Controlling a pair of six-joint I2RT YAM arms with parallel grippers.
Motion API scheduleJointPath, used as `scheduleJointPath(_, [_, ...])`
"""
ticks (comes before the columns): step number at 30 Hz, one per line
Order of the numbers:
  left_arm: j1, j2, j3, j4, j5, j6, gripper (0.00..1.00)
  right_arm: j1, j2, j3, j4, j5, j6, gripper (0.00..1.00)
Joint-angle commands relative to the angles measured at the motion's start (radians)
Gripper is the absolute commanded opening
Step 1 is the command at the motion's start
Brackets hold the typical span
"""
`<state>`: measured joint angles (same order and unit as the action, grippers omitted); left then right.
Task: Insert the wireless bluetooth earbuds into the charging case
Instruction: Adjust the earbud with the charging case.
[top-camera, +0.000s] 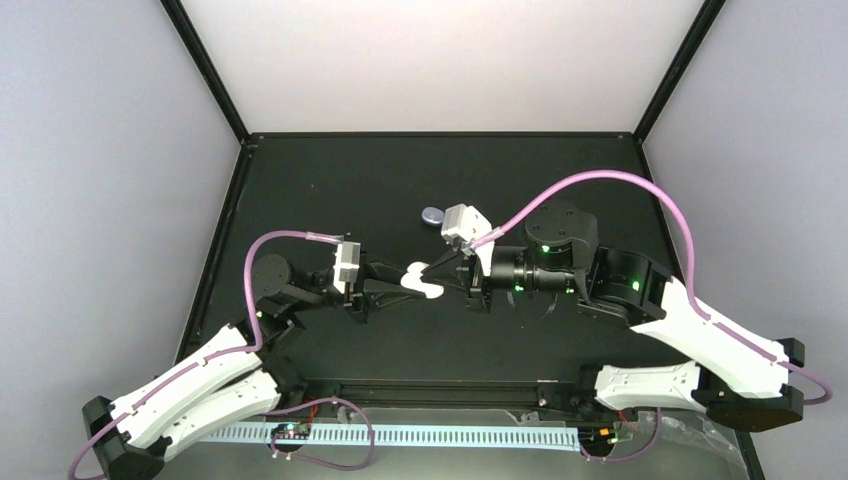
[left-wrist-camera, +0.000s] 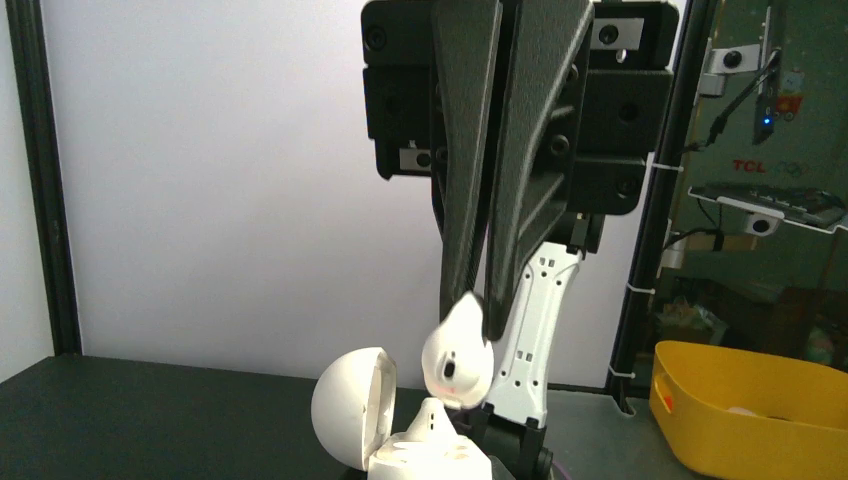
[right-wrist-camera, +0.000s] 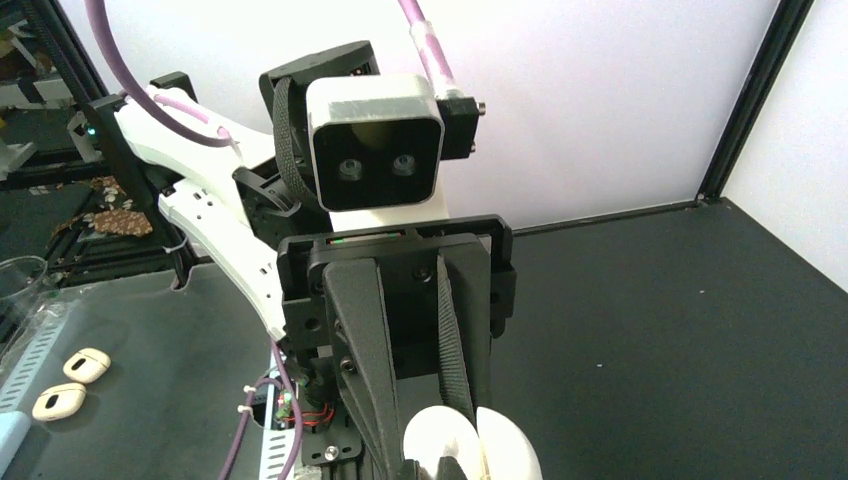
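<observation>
step: seating a bud | right hand (left-wrist-camera: 478, 316) pinches white earbud (left-wrist-camera: 455, 352), lower centre, just above open charging case (left-wrist-camera: 392, 432) | left hand (right-wrist-camera: 435, 445) clamps case | next: likely align over free well, lower gently, release

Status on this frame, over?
Left gripper shut on open white case. Right gripper shut on white earbud, poised just above it. Nothing between them.
</observation>
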<state>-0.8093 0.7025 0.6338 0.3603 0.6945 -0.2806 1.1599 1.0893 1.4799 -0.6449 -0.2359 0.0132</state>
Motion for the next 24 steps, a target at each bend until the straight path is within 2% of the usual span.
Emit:
scheduleJointPath(1, [-0.004, -0.007, 0.037, 0.050, -0.018, -0.007, 0.01, 0.001, -0.029, -0.049, 0.081, 0.014, 0.034, 0.01])
scheduleJointPath(24, [-0.004, -0.012, 0.040, 0.100, -0.013, -0.044, 0.01, 0.001, -0.055, -0.134, 0.183, 0.044, 0.073, 0.01])
